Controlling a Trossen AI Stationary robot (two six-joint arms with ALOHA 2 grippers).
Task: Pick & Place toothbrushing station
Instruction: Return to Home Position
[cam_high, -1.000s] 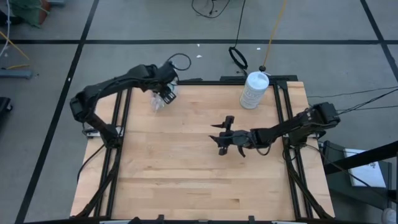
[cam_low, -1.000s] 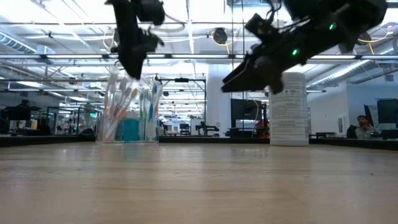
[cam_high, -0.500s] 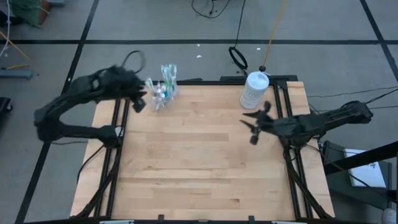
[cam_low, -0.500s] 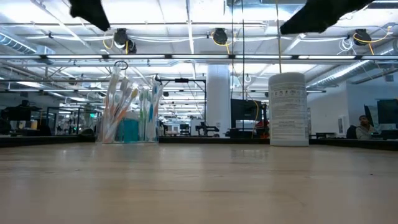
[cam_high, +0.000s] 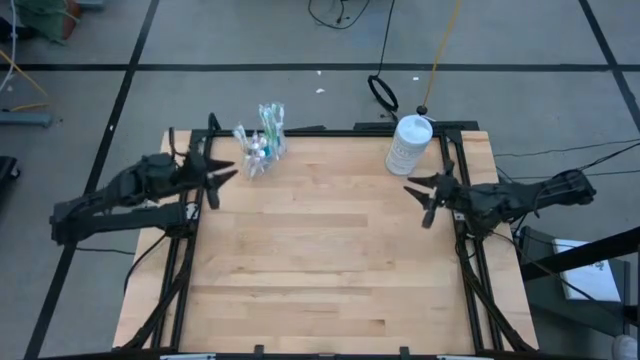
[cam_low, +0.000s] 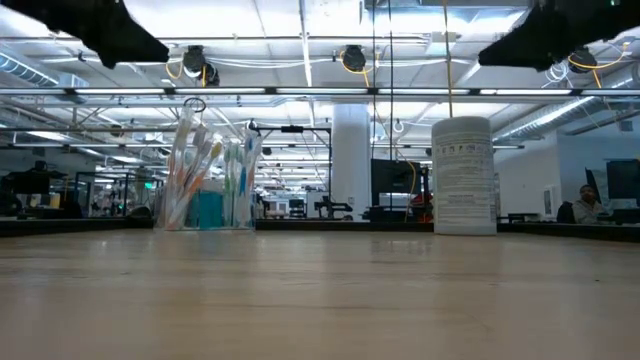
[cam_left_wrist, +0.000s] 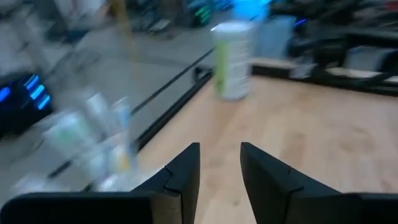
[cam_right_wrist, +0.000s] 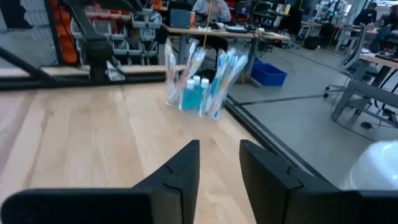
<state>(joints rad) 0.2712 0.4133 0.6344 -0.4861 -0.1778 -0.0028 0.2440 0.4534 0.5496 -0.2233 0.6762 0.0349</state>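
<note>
Two dark robot arms sit at the sides of the light wooden worktop (cam_high: 320, 270), one on each side. The left gripper (cam_high: 222, 172) hangs over the left edge, near the far corner. Its fingers have a small gap between them and hold nothing. Just beside it, at the far left of the worktop, stands the small clear plastic cup (cam_high: 256, 158). The cup is upright and full. Slim pale, blue, green and orange toothbrushes (cam_low: 200, 160) lean out of its top, and short teal bottles stand low inside it. The right gripper (cam_high: 422, 196) hangs over the right edge. Its fingers are a little apart too, and they hold nothing. The large white bottle (cam_high: 408, 145) stands upright at the far right corner, close to the right gripper but not touching it. The cup and the bottle are well apart, each near its own corner. Black metal rails (cam_high: 190, 260) run along both sides of the worktop. Thin cables (cam_high: 382, 92) lie on the grey floor behind it.
</note>
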